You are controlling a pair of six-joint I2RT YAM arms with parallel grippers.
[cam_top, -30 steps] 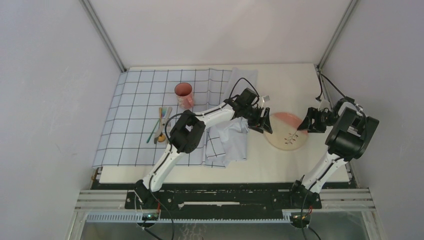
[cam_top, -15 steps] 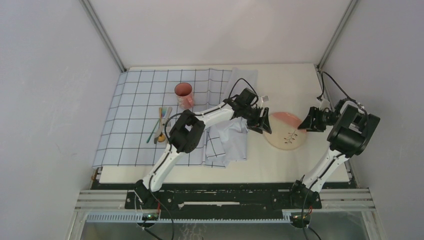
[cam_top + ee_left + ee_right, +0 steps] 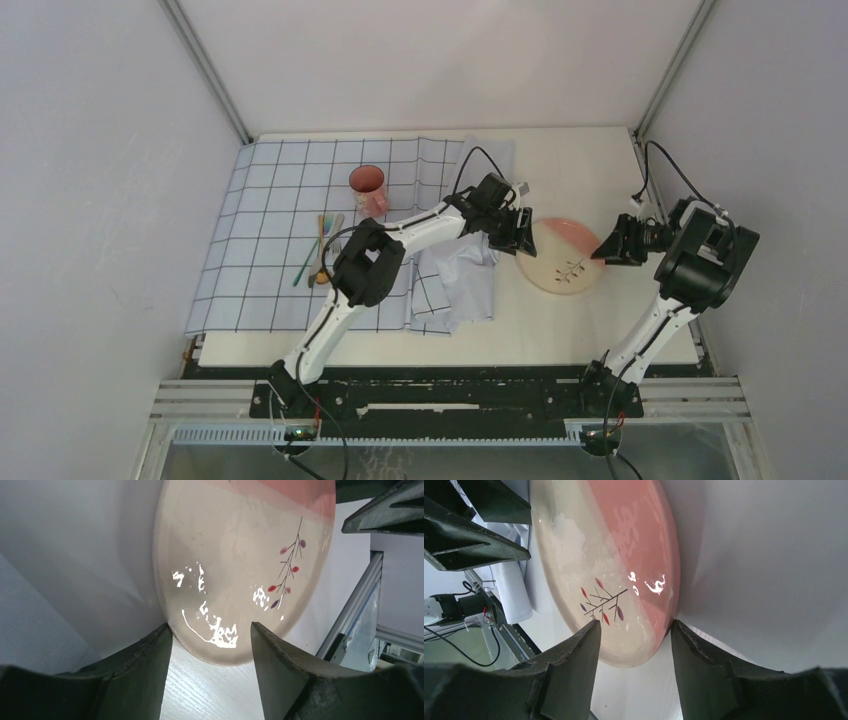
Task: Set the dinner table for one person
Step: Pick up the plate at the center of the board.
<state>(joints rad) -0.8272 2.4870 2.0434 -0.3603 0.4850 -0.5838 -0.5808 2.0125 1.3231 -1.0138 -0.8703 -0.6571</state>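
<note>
Where visible, cream-white dinner table (image 3: pixel 585 160).

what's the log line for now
left gripper: open, at plate rim | right gripper: open, at opposite rim | plate: on dinner table

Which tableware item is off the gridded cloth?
The plate, cream with a pink band: it lies on the bare dinner table, right of the cloth. The pink mug and utensils sit on the cloth.
</note>
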